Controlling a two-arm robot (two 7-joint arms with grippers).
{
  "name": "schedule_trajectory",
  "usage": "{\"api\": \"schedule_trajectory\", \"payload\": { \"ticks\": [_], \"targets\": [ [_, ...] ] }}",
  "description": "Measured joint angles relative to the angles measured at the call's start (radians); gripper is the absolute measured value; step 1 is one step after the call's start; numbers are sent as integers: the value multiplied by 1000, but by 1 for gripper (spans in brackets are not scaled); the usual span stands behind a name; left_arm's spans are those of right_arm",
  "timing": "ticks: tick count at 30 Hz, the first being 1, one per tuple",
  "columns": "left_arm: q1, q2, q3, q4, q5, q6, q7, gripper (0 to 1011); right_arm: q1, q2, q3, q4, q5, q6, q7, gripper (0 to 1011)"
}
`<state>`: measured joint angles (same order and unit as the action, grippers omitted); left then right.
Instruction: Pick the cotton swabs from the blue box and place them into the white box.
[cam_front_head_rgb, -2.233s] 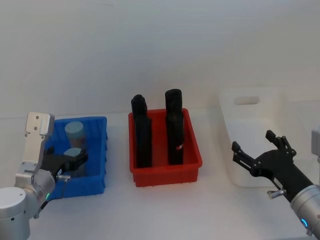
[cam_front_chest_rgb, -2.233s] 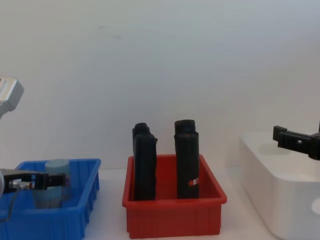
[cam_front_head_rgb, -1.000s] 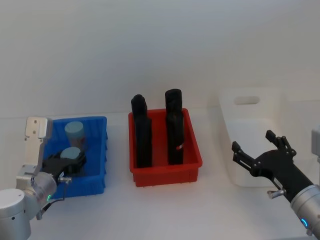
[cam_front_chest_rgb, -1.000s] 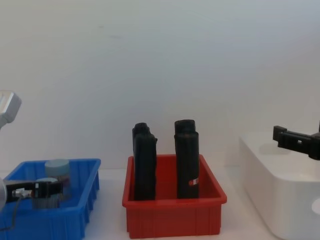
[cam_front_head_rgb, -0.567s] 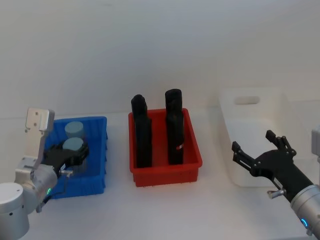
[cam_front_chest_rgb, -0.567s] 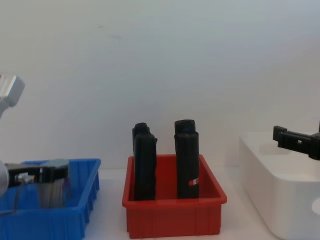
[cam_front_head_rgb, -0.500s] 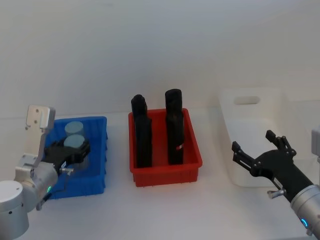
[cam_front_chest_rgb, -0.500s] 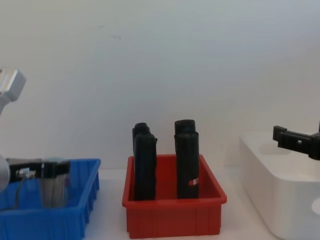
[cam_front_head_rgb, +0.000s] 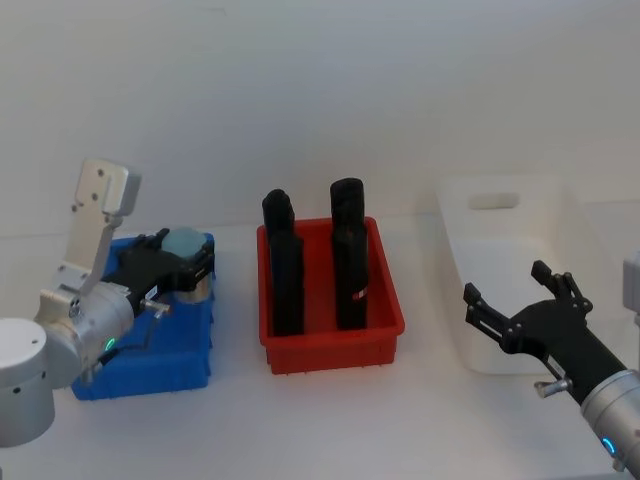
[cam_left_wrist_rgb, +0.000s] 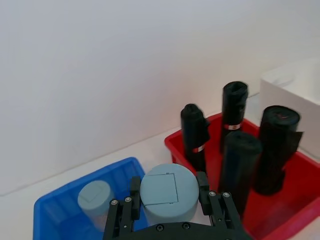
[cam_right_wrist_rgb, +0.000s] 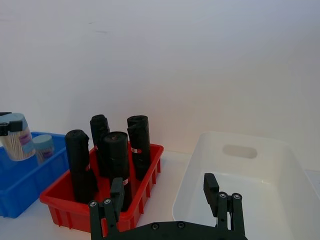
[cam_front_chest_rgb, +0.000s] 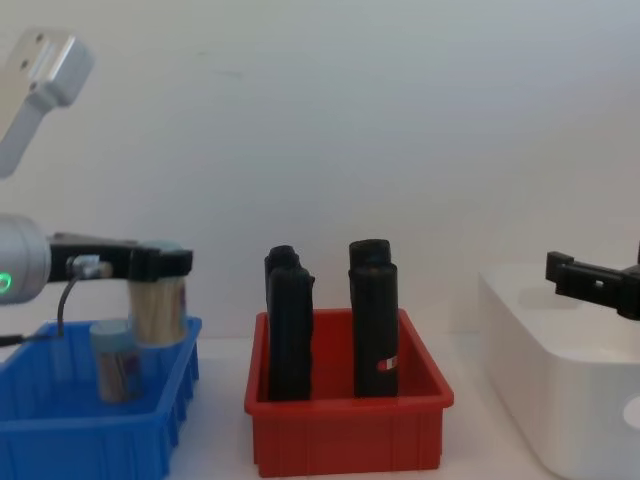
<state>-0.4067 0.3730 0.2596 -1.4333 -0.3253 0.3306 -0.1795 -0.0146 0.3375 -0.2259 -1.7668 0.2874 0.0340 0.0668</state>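
Gripping one swab tub (cam_front_chest_rgb: 160, 312) over the blue box (cam_front_head_rgb: 140, 376), left pincer (cam_left_wrist_rgb: 168, 192); right pincer (cam_front_head_rgb: 505, 284) agape; white tabletop (cam_front_head_rgb: 400, 425), white wall (cam_front_head_rgb: 320, 100).

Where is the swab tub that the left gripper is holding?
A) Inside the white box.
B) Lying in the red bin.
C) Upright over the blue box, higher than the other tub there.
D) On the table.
C: the left gripper is shut on the swab tub over the blue box, its base higher than the second tub standing inside; the right gripper hangs open by the white box.
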Motion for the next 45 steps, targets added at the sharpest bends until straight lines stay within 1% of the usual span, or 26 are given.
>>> {"api": "schedule_trajectory", "payload": {
  "ticks": [5, 8, 11, 12, 18, 21, 25, 31, 37, 45],
  "targets": [
    [-9, 3, 3, -49, 12, 59, -39, 663, 0, 0, 0, 0, 0, 0, 0, 1001],
    [-15, 6, 4, -84, 16, 106, -73, 663, 0, 0, 0, 0, 0, 0, 0, 1001],
    [-18, 8, 5, -104, 16, 132, -91, 663, 0, 0, 0, 0, 0, 0, 0, 1002],
    [-21, 9, 5, -118, 16, 148, -106, 663, 0, 0, 0, 0, 0, 0, 0, 1002],
    [-28, 16, 5, -158, 8, 190, -154, 663, 0, 0, 0, 0, 0, 0, 0, 1001],
    [-31, 20, 5, -183, -6, 214, -193, 663, 0, 0, 0, 0, 0, 0, 0, 1002],
    [-34, 24, 4, -205, -24, 232, -232, 663, 0, 0, 0, 0, 0, 0, 0, 1001],
    [-37, 29, 3, -237, -48, 254, -275, 663, 0, 0, 0, 0, 0, 0, 0, 1002],
    [-38, 32, 3, -256, -64, 267, -301, 663, 0, 0, 0, 0, 0, 0, 0, 1001],
    [-39, 35, 3, -271, -75, 278, -320, 663, 0, 0, 0, 0, 0, 0, 0, 1001]
  ]
}}
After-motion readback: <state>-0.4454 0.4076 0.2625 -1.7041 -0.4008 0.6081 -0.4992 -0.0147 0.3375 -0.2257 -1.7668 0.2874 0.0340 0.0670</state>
